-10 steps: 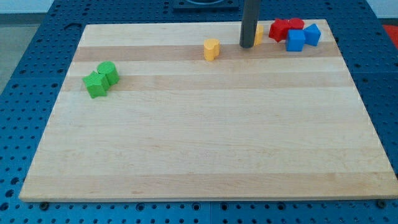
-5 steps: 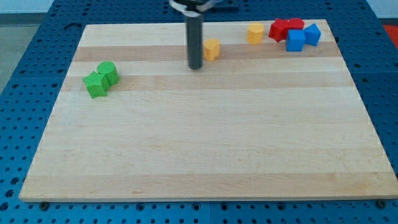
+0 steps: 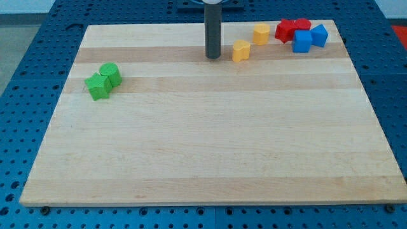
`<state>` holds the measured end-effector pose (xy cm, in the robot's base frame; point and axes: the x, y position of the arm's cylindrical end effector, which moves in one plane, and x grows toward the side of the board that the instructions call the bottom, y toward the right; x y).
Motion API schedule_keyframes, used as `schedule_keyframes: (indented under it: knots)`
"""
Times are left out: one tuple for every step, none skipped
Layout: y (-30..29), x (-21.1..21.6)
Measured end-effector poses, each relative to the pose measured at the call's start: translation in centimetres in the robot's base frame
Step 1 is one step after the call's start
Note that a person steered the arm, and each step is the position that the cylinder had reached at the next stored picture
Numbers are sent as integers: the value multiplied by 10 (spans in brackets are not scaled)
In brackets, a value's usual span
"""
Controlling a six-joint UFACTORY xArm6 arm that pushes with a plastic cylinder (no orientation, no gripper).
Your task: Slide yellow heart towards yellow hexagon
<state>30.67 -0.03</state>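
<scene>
The yellow heart point(image 3: 240, 50) lies near the view's top, right of centre. The yellow hexagon point(image 3: 261, 34) sits just up and to the right of it, a small gap between them. My tip point(image 3: 212, 56) rests on the board left of the yellow heart, with a clear gap to it.
Two red blocks point(image 3: 292, 29) and two blue blocks point(image 3: 310, 37) cluster at the top right, next to the hexagon. Two green blocks point(image 3: 103, 81) sit together at the left. The wooden board point(image 3: 203, 146) lies on a blue perforated table.
My tip swung from right of the heart round to its left, then moved right. The yellow heart slid right, closer to the yellow hexagon.
</scene>
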Motion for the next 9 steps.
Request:
schedule_keyframes:
  knots:
    - [26, 0]
    - [66, -8]
    - [97, -13]
    - [97, -5]
    - [102, 14]
    - [120, 17]
    - [125, 8]
    - [125, -1]
    - [125, 4]
